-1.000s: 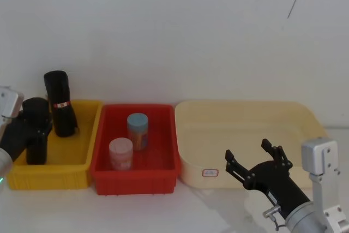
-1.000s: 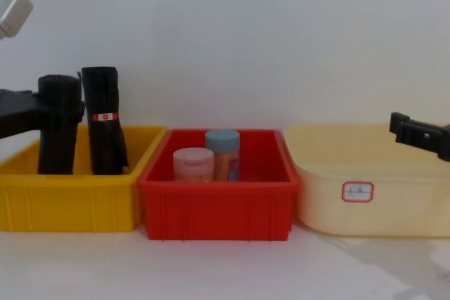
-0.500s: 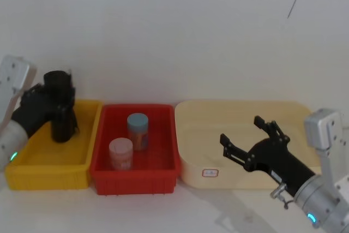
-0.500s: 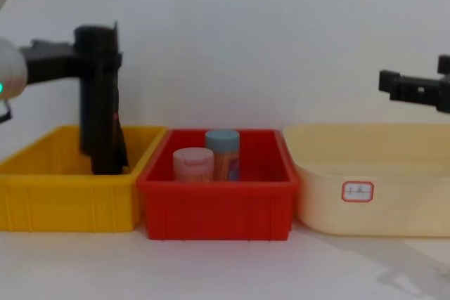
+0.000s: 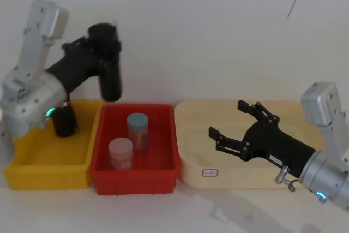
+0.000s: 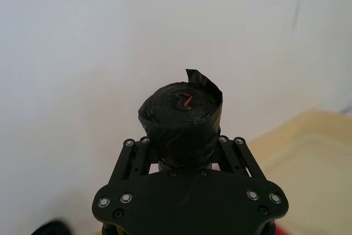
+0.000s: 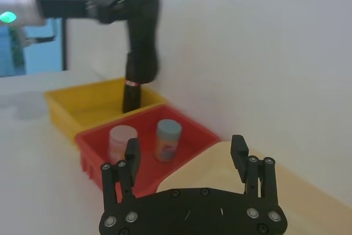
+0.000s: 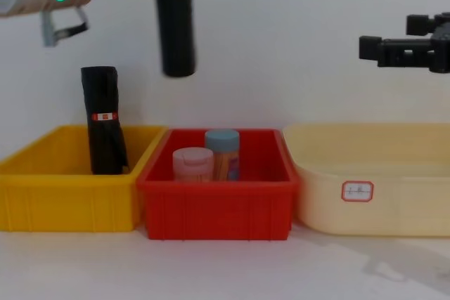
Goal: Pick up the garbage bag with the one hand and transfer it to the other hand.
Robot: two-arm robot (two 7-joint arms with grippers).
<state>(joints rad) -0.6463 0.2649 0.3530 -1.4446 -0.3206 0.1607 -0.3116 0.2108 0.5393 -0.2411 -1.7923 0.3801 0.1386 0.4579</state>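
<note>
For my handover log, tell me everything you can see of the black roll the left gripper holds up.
The black roll is a tight cylinder of glossy black plastic, no label band showing. Its top end shows coiled layers, a trace of red and a loose flap. It hangs upright above the left part of the red bin, clamped near its top by the left gripper, touching nothing else.
</note>
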